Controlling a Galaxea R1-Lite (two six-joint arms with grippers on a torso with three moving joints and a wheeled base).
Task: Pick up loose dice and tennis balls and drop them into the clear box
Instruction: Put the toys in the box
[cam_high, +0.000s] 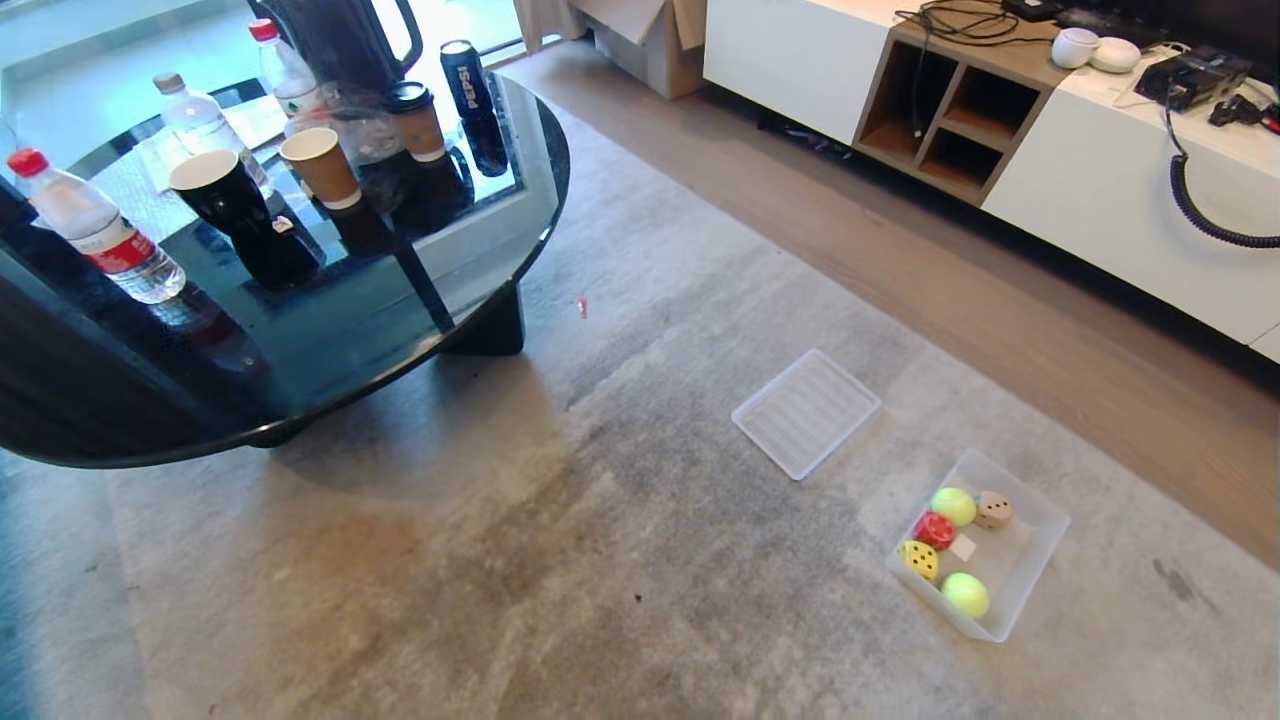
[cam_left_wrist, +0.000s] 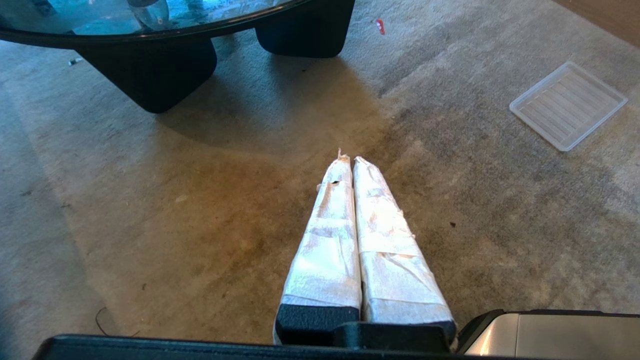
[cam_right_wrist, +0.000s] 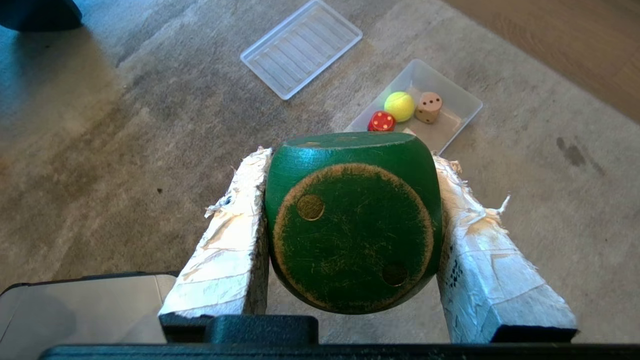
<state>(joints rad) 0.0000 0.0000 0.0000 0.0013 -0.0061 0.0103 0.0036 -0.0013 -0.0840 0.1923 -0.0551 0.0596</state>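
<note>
The right gripper (cam_right_wrist: 352, 165) pinches the worn green wooden die (cam_right_wrist: 352, 225) between its taped fingers (cam_right_wrist: 225, 235), above the grey carpet (cam_right_wrist: 125, 150) and short of the frosted clear plastic box (cam_right_wrist: 460, 102). To do it well, I think, carry the die over the box's free corner before releasing. The left gripper (cam_left_wrist: 350, 160) is pressed together, empty.

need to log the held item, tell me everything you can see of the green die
The green die is a rounded-corner cube, seemingly painted wood, its paint worn to bare tan around the face edges. The face toward the wrist camera shows two sunken dots on a diagonal. It is clamped between the right gripper's white-wrapped fingers, above the grey carpet, outside the clear box.
</note>
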